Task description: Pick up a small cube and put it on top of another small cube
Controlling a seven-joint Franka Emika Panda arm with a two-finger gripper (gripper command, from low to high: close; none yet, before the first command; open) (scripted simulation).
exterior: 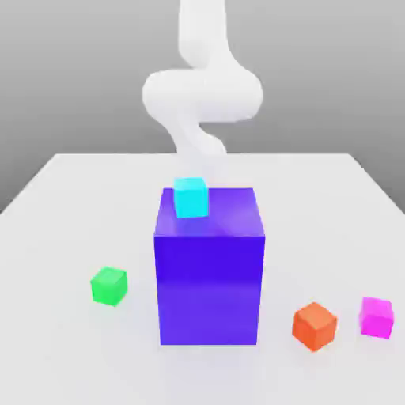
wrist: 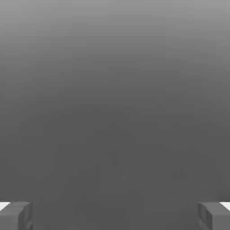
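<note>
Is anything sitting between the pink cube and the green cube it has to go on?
Yes. The large blue-purple block stands on the table between the pink cube and the green cube, with an orange-red cube just beside the pink one.

You see a magenta small cube (exterior: 376, 317), green cube (exterior: 109, 285), orange-red cube (exterior: 314, 325), and cyan cube (exterior: 191, 197) atop the blue-purple block (exterior: 209, 277).

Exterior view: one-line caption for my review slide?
Cyan cube atop big blue block; green cube, orange cube and pink cube on table.
</note>
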